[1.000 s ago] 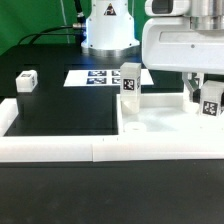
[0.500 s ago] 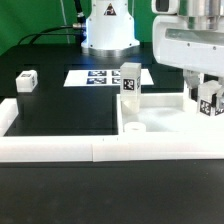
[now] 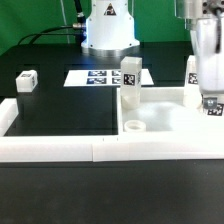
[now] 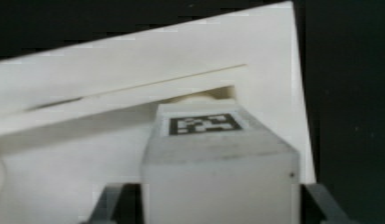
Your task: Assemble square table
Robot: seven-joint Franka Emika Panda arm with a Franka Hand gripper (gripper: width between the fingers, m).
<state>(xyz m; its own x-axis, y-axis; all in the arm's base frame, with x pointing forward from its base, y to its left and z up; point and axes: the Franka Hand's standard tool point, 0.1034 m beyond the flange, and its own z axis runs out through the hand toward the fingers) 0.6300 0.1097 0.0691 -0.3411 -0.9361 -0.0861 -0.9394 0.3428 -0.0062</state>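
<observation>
Tabletop: the white square tabletop (image 3: 160,112) lies flat on the black desk (image 3: 60,110), tucked into the corner of the long low white border wall (image 3: 60,150).
Legs done: two leg posts stand upright on the tabletop near its far corners, seemingly seated.
Leg in hand: a third leg post (image 4: 214,150) is pinched between the jaws of the gripper (image 3: 210,97), standing upright over the tabletop's near corner on the exterior view's right; in the wrist view its tagged face points at the camera and its end lies near the tabletop's edge.
Seating: I cannot tell whether this post is already in its hole; the arm hides the joint.
Legs left: a small tagged post (image 3: 26,80) lies well apart on the desk at the exterior view's left; it is the fourth in view.
Open hole: the round hole (image 3: 131,127) at the near corner on the exterior view's left is empty.
Progress: roughly half to three quarters done, by my reading.
Marker board: the marker board (image 3: 100,76) lies flat behind, bearing only tags.
</observation>
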